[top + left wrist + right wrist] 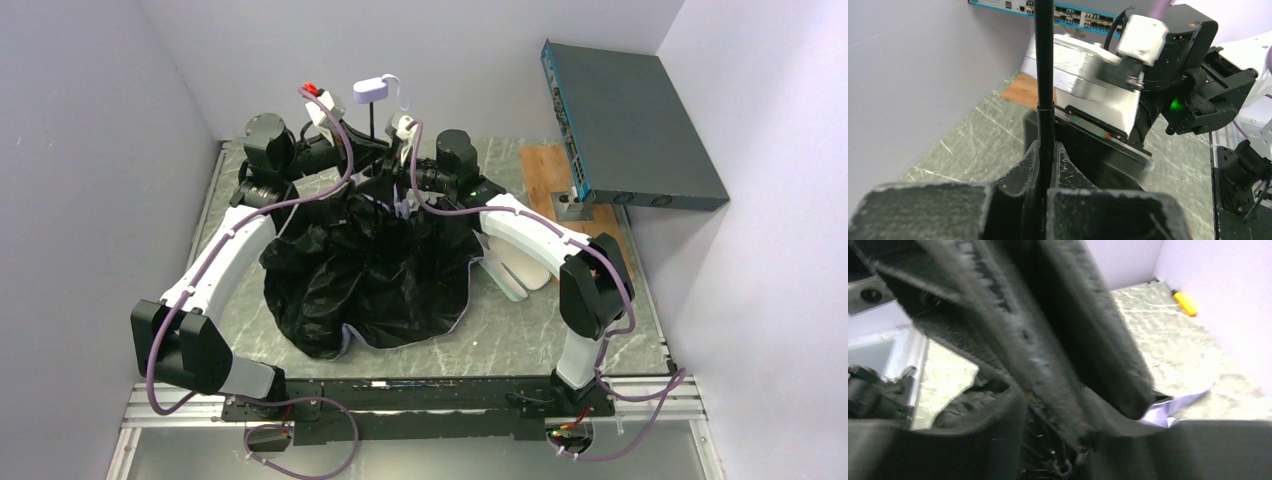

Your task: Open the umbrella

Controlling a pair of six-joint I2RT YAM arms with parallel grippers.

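Sprawling umbrella (370, 275) on green marbled table (530, 335), pale walls (90, 150)

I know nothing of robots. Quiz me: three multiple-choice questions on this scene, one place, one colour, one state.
1. Where is the umbrella handle? A flat on the table; B atop the upright shaft; C in a drawer.
2. Which fabric colour faces up? A black; B red; C yellow.
3. The left gripper is: A wide open; B shut on the shaft; C out of sight.
Answers: B, the handle tops the shaft; A, the spread fabric shows black; B, it clamps the shaft.
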